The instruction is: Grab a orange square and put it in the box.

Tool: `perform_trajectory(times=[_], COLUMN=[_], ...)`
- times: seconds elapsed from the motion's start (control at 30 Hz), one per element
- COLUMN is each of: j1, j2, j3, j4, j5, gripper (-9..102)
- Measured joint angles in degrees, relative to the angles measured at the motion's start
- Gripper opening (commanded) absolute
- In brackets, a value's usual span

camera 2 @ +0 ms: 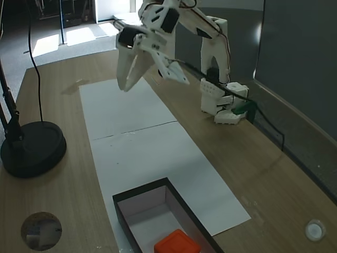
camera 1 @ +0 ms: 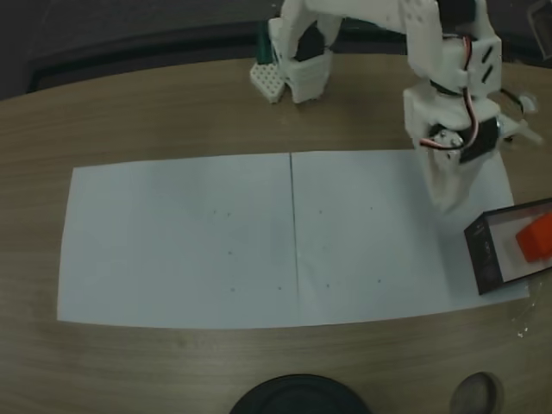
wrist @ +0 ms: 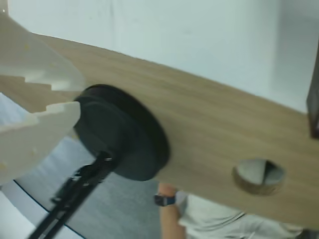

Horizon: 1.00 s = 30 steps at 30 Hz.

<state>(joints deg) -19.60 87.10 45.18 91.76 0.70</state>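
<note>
The orange square lies inside the box, a black-walled tray at the right edge of a fixed view. Both fixed views show the block resting on the pale floor of the box. My white gripper hangs just up and left of the box, apart from it. It is raised well above the paper, far from the tray. In the wrist view my gripper has its toothed fingertips slightly apart, with bare wood showing between them and nothing held.
Two white paper sheets cover the wooden table. A black round stand base sits near the table edge, beside a round cable hole. The arm's base stands at the far side. A person's forearm with a watch shows below the table edge.
</note>
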Motion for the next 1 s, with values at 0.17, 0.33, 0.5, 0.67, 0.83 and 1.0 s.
perform_trajectory(times=[0.17,0.33,0.5,0.67,0.83,1.0], j1=[7.3,17.9,21.3,22.2,22.1,22.1], j2=[23.2,49.7,75.2,95.9,108.6,110.7], j3=[-0.1,8.3,27.9,47.5,61.1,73.1], j4=[7.2,7.3,7.3,2.9,-4.7,-12.0], j5=[0.0,0.0,-0.1,-0.1,-0.1,-0.1], gripper=[0,0,0,0,0,1])
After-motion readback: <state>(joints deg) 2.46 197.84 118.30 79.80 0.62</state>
